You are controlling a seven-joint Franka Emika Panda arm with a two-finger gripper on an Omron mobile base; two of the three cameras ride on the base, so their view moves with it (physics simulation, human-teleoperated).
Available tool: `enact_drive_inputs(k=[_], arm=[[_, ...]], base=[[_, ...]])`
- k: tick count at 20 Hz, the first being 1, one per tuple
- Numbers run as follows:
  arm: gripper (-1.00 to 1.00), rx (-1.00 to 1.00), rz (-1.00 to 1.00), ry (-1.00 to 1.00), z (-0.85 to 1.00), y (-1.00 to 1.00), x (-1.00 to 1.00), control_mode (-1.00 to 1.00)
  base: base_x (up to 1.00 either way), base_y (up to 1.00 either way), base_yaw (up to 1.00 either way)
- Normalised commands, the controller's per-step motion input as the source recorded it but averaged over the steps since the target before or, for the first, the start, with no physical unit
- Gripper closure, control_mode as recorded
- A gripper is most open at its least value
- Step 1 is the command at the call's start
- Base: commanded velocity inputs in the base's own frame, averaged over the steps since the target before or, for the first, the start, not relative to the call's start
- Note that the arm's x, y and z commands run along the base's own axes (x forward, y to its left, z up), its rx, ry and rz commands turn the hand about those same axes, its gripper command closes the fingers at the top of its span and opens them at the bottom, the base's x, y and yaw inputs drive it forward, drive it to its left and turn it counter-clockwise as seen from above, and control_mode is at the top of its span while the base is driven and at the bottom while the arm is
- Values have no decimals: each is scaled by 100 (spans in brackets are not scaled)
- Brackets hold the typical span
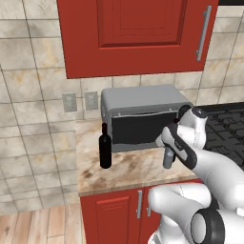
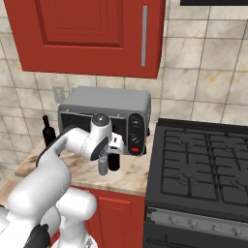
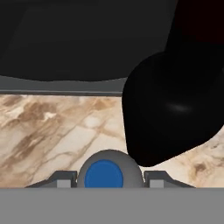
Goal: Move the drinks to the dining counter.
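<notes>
A blue-capped grey water bottle (image 3: 109, 168) sits between the hand's fingers, just beside a black wine bottle (image 3: 175, 109), on beige-brown marbled countertop (image 3: 52, 127) before a grey toaster oven (image 1: 143, 102).

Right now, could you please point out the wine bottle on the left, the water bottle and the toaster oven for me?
Wine bottle (image 1: 105, 151): left base view, middle of its black body.
Water bottle (image 2: 102, 166): right base view, clear body below the hand.
Toaster oven (image 1: 138, 98): left base view, grey top panel.

Both base views look forward and down at the same toaster oven (image 1: 143, 116) on the counter (image 1: 128, 167), from left and right. The hand view looks down, very close above the counter.
</notes>
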Motion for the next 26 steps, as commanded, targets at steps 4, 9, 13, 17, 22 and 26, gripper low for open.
enact_drive_inputs(k=[4,9,13,17,22,26], arm=[[100,0,6,-13,71,0,-28,-100],[100,0,11,-9,56,0,-64,-100],[100,0,13,0,17,1,-72,-100],[100,0,16,0,18,2,-64,-100],[100,0,15,-14,21,0,-52,-100],[100,0,5,-14,1,0,-21,-100]], base=[[0,0,0],[0,0,0],[0,0,0],[0,0,0],[0,0,0],[0,0,0]])
